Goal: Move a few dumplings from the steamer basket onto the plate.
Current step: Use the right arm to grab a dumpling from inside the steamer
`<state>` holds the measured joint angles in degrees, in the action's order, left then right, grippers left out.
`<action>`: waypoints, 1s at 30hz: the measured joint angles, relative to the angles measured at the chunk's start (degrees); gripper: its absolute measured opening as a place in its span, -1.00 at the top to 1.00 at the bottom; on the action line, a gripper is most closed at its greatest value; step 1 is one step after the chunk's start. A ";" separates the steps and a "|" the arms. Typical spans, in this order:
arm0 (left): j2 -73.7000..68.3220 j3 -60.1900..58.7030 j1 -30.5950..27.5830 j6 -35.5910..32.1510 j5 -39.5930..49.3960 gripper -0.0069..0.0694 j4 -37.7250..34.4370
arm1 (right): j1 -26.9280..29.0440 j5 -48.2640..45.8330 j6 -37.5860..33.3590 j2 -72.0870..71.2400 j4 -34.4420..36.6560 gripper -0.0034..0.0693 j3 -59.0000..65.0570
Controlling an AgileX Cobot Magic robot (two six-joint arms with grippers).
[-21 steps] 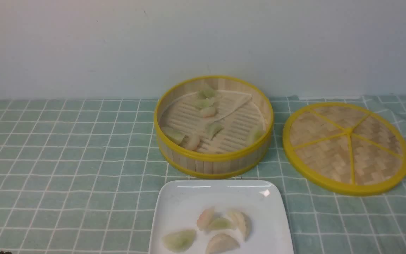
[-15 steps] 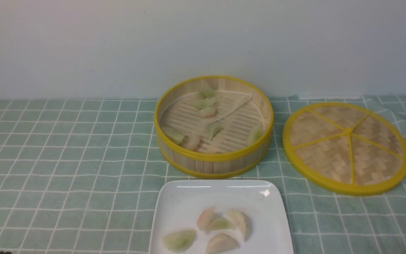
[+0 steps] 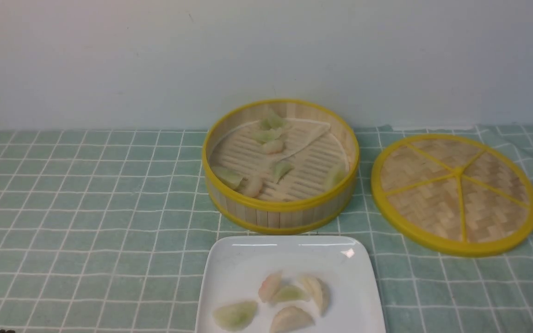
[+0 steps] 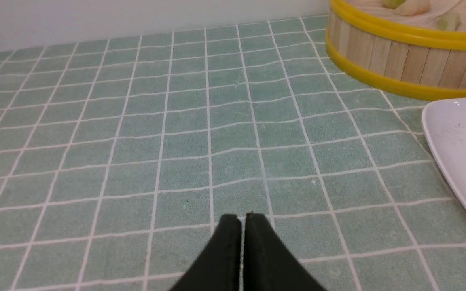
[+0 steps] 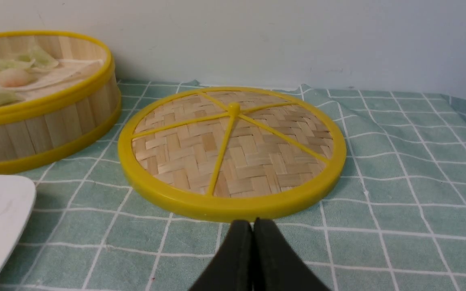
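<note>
The steamer basket stands at the table's middle with several pale green and pinkish dumplings on its slatted floor. The white plate lies in front of it and holds several dumplings. In the left wrist view my left gripper is shut and empty over bare cloth, with the basket and plate off to one side. In the right wrist view my right gripper is shut and empty just short of the lid's rim. Neither gripper shows in the front view.
The flat woven lid with a yellow rim lies right of the basket; it also shows in the right wrist view. A green checked cloth covers the table. A pale wall stands close behind the basket.
</note>
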<state>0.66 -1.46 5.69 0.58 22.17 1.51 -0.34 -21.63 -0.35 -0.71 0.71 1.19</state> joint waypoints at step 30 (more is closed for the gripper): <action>0.00 0.00 0.00 0.00 0.00 0.83 0.00 | -1.33 -19.51 2.20 33.87 19.95 0.94 -48.29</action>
<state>0.66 -1.46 5.69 0.58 22.17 1.51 -1.67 -41.14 1.85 33.16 20.66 -47.10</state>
